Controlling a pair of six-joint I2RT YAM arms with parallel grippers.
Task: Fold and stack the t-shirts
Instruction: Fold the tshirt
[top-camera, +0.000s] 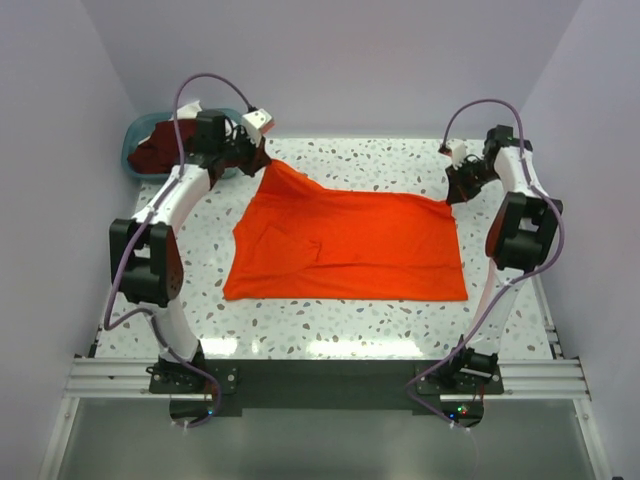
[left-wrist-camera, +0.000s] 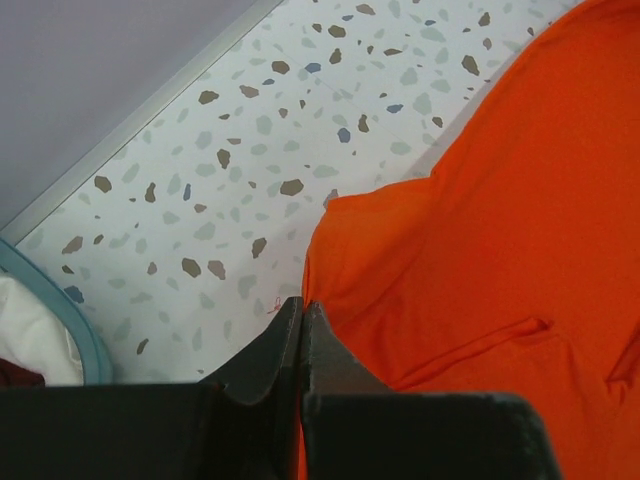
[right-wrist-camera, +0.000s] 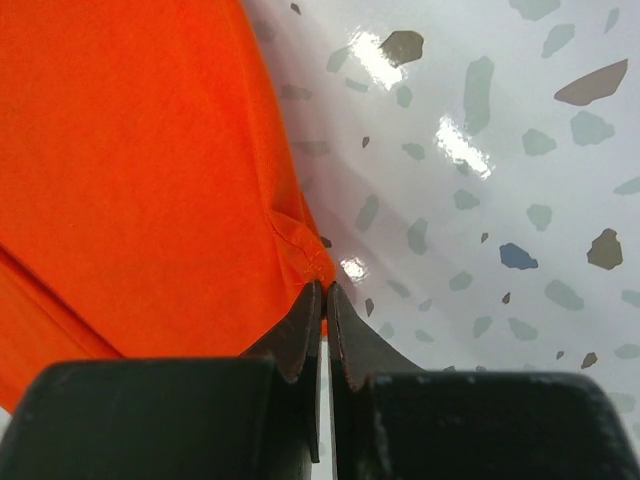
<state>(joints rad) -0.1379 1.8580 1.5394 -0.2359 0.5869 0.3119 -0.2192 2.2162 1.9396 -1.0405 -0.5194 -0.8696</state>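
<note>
A bright orange-red t-shirt (top-camera: 350, 245) lies spread on the speckled table. My left gripper (top-camera: 262, 160) is shut on its far left corner and holds that corner lifted; in the left wrist view the jaws (left-wrist-camera: 302, 305) pinch the cloth edge (left-wrist-camera: 480, 230). My right gripper (top-camera: 450, 192) is shut on the far right corner; in the right wrist view the jaws (right-wrist-camera: 322, 290) clamp a bunched tip of the cloth (right-wrist-camera: 150, 180). A dark maroon shirt (top-camera: 155, 148) and some white cloth (left-wrist-camera: 30, 330) lie in the basket.
A teal plastic basket (top-camera: 134, 160) stands at the table's far left corner, its rim in the left wrist view (left-wrist-camera: 60, 300). The speckled table (top-camera: 340, 320) ends at a pale wall behind. The arm bases sit at the near edge.
</note>
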